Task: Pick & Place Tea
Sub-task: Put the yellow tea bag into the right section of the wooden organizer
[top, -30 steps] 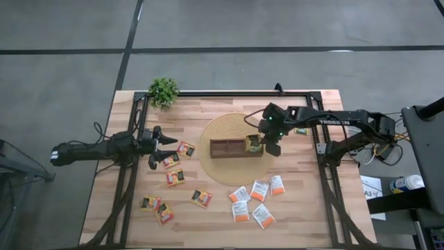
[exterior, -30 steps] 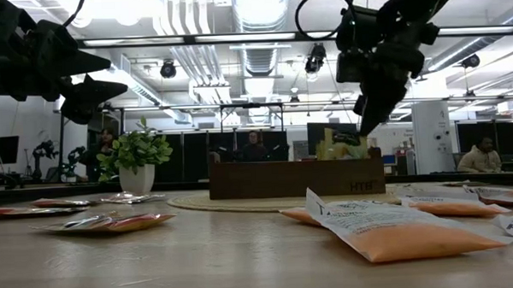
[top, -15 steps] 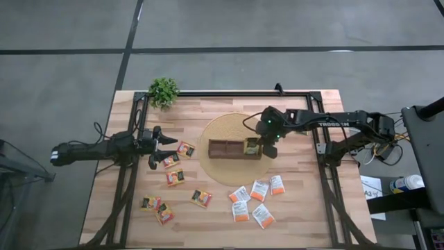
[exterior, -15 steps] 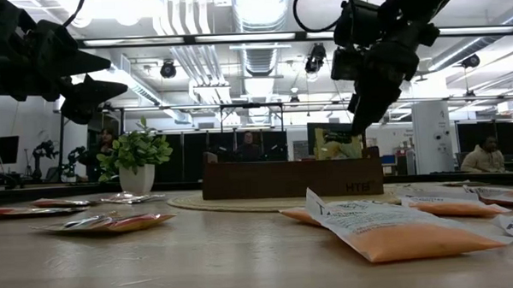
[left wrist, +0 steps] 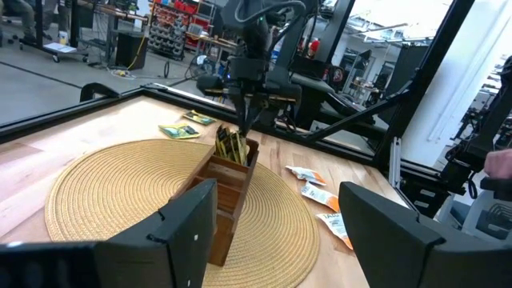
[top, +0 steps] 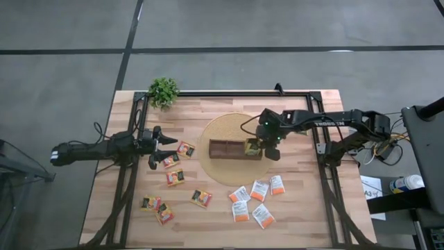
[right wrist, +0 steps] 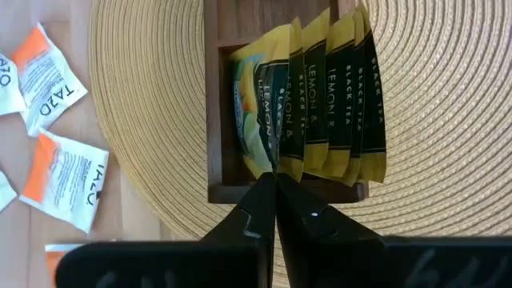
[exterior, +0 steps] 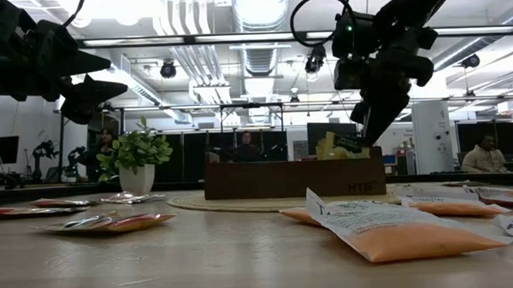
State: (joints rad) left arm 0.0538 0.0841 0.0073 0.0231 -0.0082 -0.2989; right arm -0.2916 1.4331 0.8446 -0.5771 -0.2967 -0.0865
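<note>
Right gripper [right wrist: 274, 180], fingers together, tidies green sachets [right wrist: 320, 100] in the box [top: 236, 148] at frame centre; next, lift away.

Left gripper [top: 161, 146] waits apart, centre-left.

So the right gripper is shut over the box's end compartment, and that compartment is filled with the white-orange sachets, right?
Not quite. The right gripper is shut over the box's end compartment, but the right wrist view shows green-yellow sachets standing in it. The white-orange sachets lie on the table.

My right jaws [top: 258, 145] have stayed over the end of the wooden box [top: 234, 148], now closed above the standing green-yellow sachets [right wrist: 316, 104].
</note>
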